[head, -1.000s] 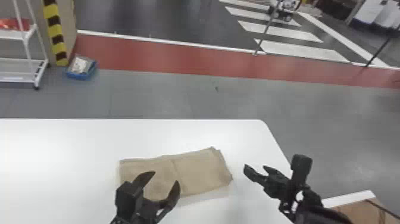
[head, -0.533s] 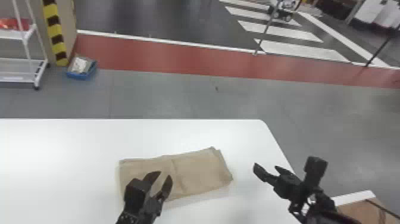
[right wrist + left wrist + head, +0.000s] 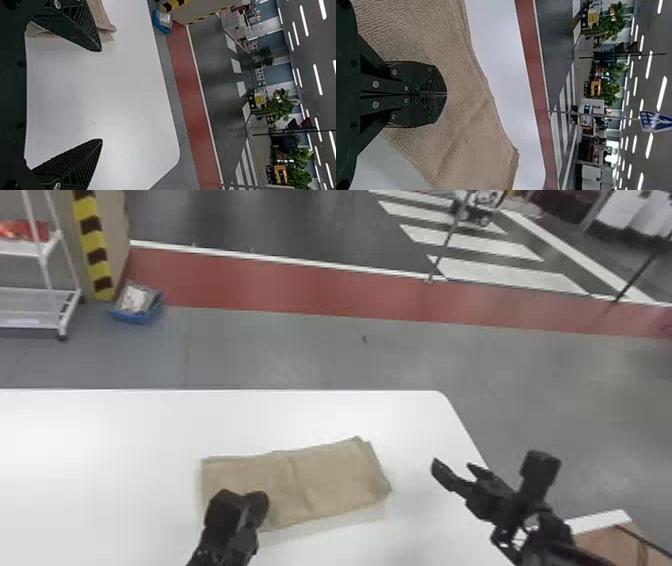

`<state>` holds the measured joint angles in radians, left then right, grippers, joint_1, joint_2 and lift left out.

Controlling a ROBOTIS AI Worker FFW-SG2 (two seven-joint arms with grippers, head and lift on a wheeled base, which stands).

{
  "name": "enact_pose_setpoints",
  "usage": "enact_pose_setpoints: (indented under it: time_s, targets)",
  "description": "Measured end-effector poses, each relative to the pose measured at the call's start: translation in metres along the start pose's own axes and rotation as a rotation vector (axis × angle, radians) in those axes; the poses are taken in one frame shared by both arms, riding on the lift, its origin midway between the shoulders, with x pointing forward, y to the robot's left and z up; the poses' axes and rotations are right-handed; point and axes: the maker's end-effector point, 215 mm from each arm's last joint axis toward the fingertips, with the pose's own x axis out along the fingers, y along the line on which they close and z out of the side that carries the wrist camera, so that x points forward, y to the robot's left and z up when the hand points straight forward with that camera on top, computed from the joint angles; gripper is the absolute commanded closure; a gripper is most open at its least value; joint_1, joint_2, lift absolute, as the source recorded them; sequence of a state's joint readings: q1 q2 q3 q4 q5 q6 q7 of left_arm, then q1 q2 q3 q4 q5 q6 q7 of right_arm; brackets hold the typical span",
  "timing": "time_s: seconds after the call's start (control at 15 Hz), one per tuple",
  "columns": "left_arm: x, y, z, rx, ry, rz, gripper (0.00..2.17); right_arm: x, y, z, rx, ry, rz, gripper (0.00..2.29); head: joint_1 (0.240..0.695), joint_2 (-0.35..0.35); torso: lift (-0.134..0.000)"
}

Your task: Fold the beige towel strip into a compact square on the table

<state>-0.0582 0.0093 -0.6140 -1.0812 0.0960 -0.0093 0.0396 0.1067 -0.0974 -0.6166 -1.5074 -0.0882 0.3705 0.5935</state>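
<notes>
Being held together over the beige towel strip (image 3: 335, 480): left pincer (image 3: 445, 94). Being held apart, right of strip: right pincer (image 3: 452, 465). Rumpling is being risked by any low sweep.

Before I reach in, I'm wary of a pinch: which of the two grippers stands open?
The right gripper, off the right end of the towel: its fingers stand wide apart, while those of the left gripper meet over the towel.
</notes>
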Motion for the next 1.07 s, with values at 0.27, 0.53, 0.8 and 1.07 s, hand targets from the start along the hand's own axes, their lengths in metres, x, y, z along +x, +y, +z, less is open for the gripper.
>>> enact_pose_setpoints:
  time_s: [0.27,0.53,0.8,1.07]
  targets:
    - [-0.001,0.017,-0.016,0.011,0.036,0.03,1.78,-0.002,0.001,0.005,0.0,-0.011,0.006,0.07,0.695,-0.35,0.0]
    - [0.0,0.039,-0.015,0.006,0.038,0.065,1.78,-0.002,0.001,0.005,-0.001,-0.013,0.005,0.07,0.695,-0.35,0.0]
    - [-0.003,0.061,-0.018,0.002,0.043,0.094,1.78,-0.001,0.006,0.008,-0.002,-0.01,0.012,0.07,0.695,-0.35,0.0]
    - [-0.019,0.056,-0.01,-0.012,0.03,0.088,1.77,0.007,0.014,0.014,0.014,0.003,0.026,0.07,0.695,-0.35,0.0]
